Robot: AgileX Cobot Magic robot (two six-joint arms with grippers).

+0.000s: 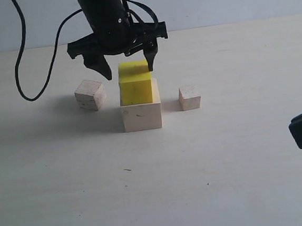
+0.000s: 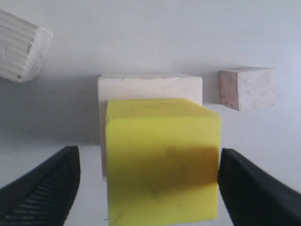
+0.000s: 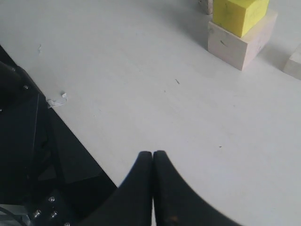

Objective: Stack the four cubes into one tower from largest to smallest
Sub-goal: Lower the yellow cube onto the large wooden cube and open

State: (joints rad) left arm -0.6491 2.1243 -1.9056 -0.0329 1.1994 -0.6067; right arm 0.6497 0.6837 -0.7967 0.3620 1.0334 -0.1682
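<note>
- The large pale wood cube (image 1: 141, 117) stands on the worktop (image 1: 225, 180), about mid-scene.
- The yellow cube (image 1: 135, 85) sits on top of it, toward its left edge and not centred.
- The grainy wood cube (image 1: 90, 94) lies on the worktop to the left of this pair, near it but apart and turned at an angle.
- The tiny pale wood cube (image 1: 190, 97) stands on the worktop to the right, just beside the large cube and not touching it.
- The left pincer (image 1: 128, 70) hangs over the yellow cube, spread wide, with one finger (image 2: 42, 188) clear of the cube's side. The other comes very close to the opposite side, and contact there cannot be told.
- The right pincer (image 3: 153, 157) is high over bare worktop, near and to the right, well apart from the cubes. Its tips are pressed together on nothing.
</note>
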